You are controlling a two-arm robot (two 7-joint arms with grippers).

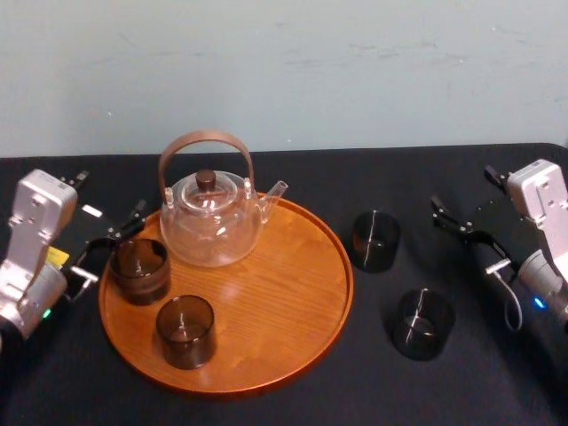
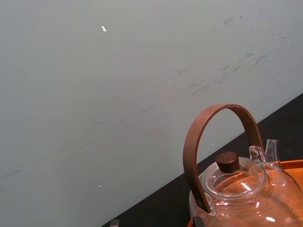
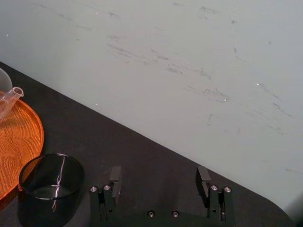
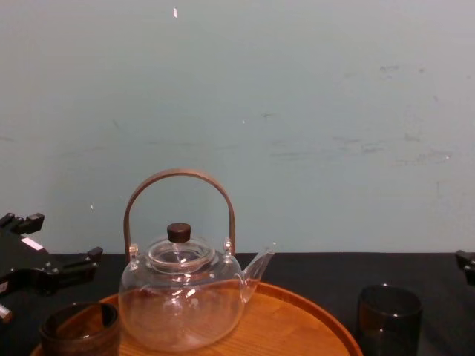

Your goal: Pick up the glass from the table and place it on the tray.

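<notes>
Pale wall [image 1: 284, 71] behind, black table [image 1: 355, 177] below — the tray [image 1: 293, 293] holds a teapot [image 1: 211, 222] and two glasses [image 1: 185, 330]. On the cloth to its right: far glass [image 1: 374, 240], near glass [image 1: 423, 324]. Right gripper [image 3: 158, 178], fingers spread, should straddle one squarely before closing. Head view gives both; right wrist view, the far one by the rim. Left gripper [image 1: 108, 247], fingers spread, idles at the tray's left edge.

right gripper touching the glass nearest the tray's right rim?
Apart. Head view shows a strip of bare table between the open right gripper and that glass.
</notes>
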